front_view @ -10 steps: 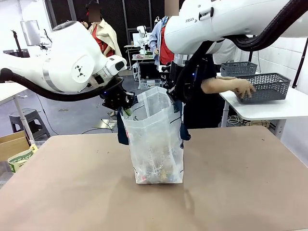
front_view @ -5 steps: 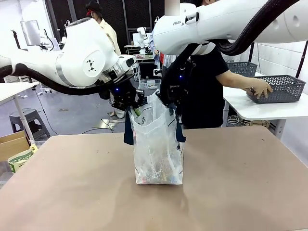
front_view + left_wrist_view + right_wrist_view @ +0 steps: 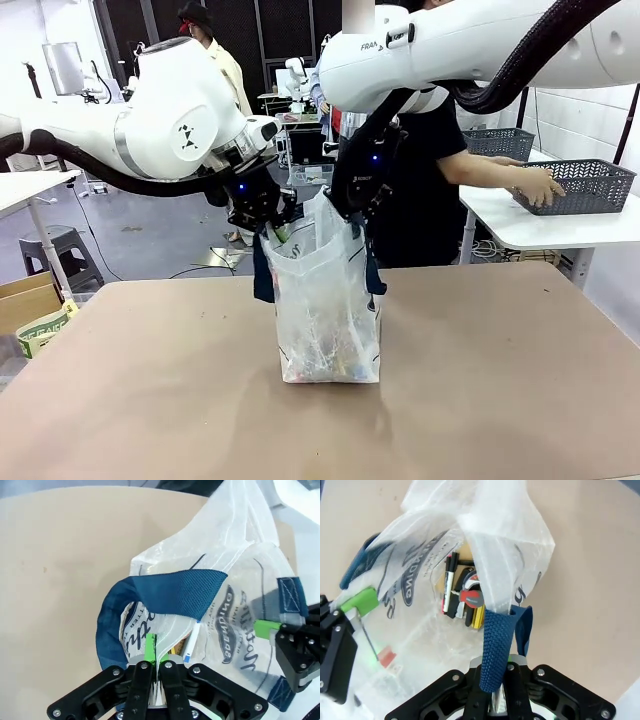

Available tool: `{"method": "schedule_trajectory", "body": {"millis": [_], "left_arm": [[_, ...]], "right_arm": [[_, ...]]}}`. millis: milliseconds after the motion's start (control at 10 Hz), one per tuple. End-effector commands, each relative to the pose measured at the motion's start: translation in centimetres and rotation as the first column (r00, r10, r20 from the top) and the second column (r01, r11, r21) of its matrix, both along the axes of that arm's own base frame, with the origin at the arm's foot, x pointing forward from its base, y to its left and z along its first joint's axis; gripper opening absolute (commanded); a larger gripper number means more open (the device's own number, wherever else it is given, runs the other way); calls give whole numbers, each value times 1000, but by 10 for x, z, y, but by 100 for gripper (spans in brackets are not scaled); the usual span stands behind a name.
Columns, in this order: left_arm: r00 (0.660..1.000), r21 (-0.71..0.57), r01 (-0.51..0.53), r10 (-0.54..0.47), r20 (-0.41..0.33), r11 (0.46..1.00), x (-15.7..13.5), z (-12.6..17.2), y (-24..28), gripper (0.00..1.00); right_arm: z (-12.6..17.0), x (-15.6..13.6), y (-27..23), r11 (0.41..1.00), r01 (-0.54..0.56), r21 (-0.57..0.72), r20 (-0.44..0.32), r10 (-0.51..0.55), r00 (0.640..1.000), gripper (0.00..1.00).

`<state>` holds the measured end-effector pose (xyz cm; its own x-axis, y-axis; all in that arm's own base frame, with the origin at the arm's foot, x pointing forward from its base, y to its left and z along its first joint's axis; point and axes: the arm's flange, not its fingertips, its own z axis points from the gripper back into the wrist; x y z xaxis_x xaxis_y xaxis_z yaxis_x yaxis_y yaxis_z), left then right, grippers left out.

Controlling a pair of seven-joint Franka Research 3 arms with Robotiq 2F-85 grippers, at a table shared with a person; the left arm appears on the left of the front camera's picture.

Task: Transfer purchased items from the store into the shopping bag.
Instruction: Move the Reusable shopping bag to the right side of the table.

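- The left gripper (image 3: 262, 218) is seen closed, with its green pads pressed together on the thin plastic rim of the shopping bag (image 3: 325, 300). A navy strap (image 3: 165, 592) loops just beyond its fingertips.
- The right gripper (image 3: 352, 205) is likewise clamped on the opposite rim of the bag, and a second strap (image 3: 495, 645) is draped over its fingers.
- The bag is held upright between the two grippers and hangs below them, with its bottom resting on the table (image 3: 150, 380). Its mouth is stretched open between them.
- Far beneath the right gripper, at the bottom of the bag, several small items (image 3: 467, 600) are seen — among them a marker (image 3: 449, 580) — so part of the transfer is judged to be done.
- Beyond the right gripper and well apart from the bag, a person's hand (image 3: 535, 185) is laid on a grey mesh basket (image 3: 585, 180) on a side table (image 3: 560, 225). What remains inside the basket cannot be told.
- The task is judged to be under way but not finished: the bag is presented open, and more goods are probably expected from the basket.
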<state>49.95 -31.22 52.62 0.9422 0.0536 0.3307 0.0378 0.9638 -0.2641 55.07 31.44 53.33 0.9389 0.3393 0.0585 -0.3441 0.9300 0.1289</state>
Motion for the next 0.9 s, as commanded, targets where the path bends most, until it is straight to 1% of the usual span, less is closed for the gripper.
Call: {"method": "schedule_trajectory", "body": {"millis": [0,100,200,300,400,500,600,700,800], "left_arm": [[990,59,-131,134,-49,990,1,2,-5,0],[977,73,-193,199,-77,978,3,1,-4,0],[983,60,-161,165,-81,985,1,2,-4,0],[981,37,-185,186,-54,982,2,4,-5,0],[987,43,-146,149,-59,988,-1,-2,5,0],[987,43,-146,149,-59,988,-1,-2,5,0],[985,35,-162,164,-61,986,0,0,3,0],[988,15,-147,147,-48,989,1,3,-1,0],[989,-6,-143,143,-33,990,6,7,-6,0]], "right_arm": [[3,-3,6,990,143,19,-33,-142,989,0],[4,-3,8,981,192,15,-40,-191,981,0],[3,-6,11,987,158,17,-43,-157,987,0],[1,-1,2,992,123,2,-17,-123,992,0],[1,-1,2,992,123,2,-17,-123,992,0],[1,-1,2,992,123,2,-17,-123,992,0],[1,-3,5,989,145,1,-21,-145,989,0],[0,-3,9,992,123,32,-29,-122,992,0],[0,-1,13,991,124,54,-35,-123,992,0]]}}
